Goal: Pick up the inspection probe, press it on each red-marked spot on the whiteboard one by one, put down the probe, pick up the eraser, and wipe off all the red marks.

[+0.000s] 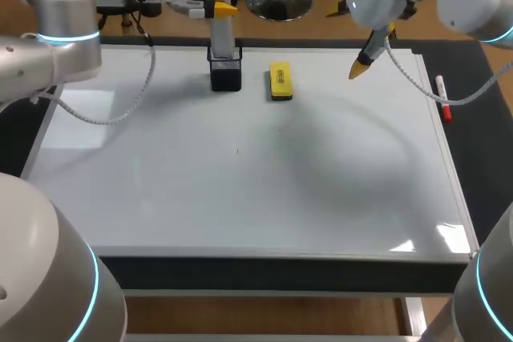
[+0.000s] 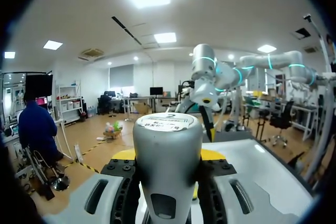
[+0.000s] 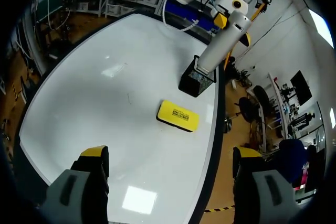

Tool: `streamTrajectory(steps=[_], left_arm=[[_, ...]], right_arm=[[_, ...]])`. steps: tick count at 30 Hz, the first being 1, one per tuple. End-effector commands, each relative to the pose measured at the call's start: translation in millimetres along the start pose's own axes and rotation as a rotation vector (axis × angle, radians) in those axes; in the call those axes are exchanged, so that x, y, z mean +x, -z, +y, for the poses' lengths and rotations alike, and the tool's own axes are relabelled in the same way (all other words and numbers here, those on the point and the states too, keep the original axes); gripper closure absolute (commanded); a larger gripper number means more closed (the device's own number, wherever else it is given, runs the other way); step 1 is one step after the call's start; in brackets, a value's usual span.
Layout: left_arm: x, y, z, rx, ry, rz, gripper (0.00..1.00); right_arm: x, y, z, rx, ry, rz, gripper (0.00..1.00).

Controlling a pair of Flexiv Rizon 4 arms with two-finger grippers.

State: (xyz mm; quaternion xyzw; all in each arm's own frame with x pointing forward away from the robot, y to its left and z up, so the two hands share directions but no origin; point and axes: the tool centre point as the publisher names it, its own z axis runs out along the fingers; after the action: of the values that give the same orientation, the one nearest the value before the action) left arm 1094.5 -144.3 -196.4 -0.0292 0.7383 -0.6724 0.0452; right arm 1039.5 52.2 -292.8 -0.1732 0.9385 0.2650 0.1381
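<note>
Probe: the probe (image 1: 222, 38) is a pale grey cylinder that widens toward a flat round cap with a label. It stands upright with its lower end in the holder, at about 11 o'clock on the whiteboard.
Holder: the holder (image 1: 227, 76) is a small black mesh box that sits on the whiteboard near its far edge.
Left end effector: the left end effector (image 1: 215, 10) is clenched on the probe just below the cap. One yellow-tipped finger is against each side.
Right end effector: the right end effector (image 3: 170, 153) is released, with its fingers wide apart and nothing between them. It hangs above the whiteboard at about 2 o'clock.
Eraser: the eraser (image 1: 280, 82) is a yellow block lying flat at 3 o'clock of the holder, near it but apart.
Whiteboard: the whiteboard (image 1: 240, 198) covers most of the tabletop (image 1: 485, 158). Its surface is white, with one tiny dark speck near the middle.
Marker: a marker (image 1: 442, 102) with a red cap lies along the whiteboard's 3 o'clock edge, well apart from the eraser.
In the way: the holder's walls enclose the probe's foot. The eraser lies between the holder and the right end effector.
</note>
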Motion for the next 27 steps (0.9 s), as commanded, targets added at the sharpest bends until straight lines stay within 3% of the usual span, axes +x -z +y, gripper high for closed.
streamTrajectory(steps=[1, 27], left_arm=[[0.4, -3, 2.6, 0.001, 0.005, -0.016, 1.00], [-11.9, -4, 38.1, -0.004, 0.060, -0.057, 1.00]], right_arm=[[0, 1, 0, 0.003, 0.001, 0.002, 0.00], [0, 1, 0, 0.003, 0.001, 0.002, 0.00]])
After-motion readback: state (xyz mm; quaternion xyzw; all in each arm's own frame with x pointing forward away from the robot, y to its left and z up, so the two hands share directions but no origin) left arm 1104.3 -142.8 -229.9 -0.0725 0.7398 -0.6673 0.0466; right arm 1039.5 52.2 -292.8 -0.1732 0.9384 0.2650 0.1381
